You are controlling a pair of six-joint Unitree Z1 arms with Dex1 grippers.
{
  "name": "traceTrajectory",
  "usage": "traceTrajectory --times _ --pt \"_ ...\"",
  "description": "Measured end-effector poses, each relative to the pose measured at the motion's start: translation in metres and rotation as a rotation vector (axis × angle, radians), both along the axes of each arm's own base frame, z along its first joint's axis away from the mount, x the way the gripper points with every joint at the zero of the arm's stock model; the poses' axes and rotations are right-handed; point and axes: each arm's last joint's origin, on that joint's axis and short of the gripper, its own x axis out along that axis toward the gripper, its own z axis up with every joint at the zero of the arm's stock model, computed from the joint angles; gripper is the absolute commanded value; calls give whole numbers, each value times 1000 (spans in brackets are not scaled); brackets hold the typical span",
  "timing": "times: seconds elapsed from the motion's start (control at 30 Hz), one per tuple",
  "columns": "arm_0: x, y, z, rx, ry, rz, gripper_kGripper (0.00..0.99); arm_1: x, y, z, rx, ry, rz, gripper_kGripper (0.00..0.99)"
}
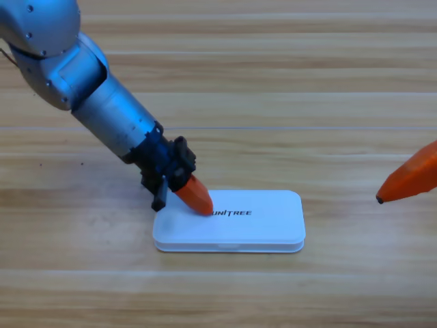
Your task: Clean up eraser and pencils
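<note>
White case [252, 222], lid closed, flat on wooden desk [287, 82]. Left pincer [202, 203] touching lid's left end, opening indiscernible. Right pincer [410, 179] parked at right edge, opening indiscernible.

White "UNITREE" case [232, 222], rounded rectangular, lid shut, lying flat lengthwise on the desk [273, 82], lower centre, lettering upright; eraser and pencils not visible.
</note>
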Motion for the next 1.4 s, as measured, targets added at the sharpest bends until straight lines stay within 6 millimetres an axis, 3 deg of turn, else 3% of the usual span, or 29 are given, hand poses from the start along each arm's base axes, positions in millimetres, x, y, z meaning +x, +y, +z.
traceTrajectory --times 0.4,0.7,0.83,0.97,1.0,1.03,1.07,1.1,1.17,1.23,1.3,1.4 --pt "-6 -11 1 18 -53 -18 0 0 0 0 2 -2 0 974" --pt "-19 -7 11 66 -34 -20 0 0 0 0 6 -5 0 974" --pt "-35 5 34 103 -17 -15 0 0 0 0 6 -5 0 974" --pt "-54 16 99 80 -57 -1 0 0 0 0 6 -5 0 974" --pt "-59 19 126 62 -79 13 135 0 0 0 6 -5 0 974" --pt "-65 23 151 45 -100 20 492 0 0 0 6 -5 0 974" --pt "-72 26 177 25 -127 22 770 0 0 0 5 -4 0 974" --pt "-82 32 205 -3 -166 21 910 0 0 0 5 -4 0 974" --pt "-103 41 242 -52 -228 14 986 0 0 0 4 -4 0 974" --pt "-132 52 268 -100 -282 -2 990 0 0 0 5 -4 0 974" --pt "-156 60 276 -121 -302 -30 990 0 1 0 6 -4 0 974" --pt "-179 64 266 -110 -275 -78 990 0 1 0 6 -5 0 974"
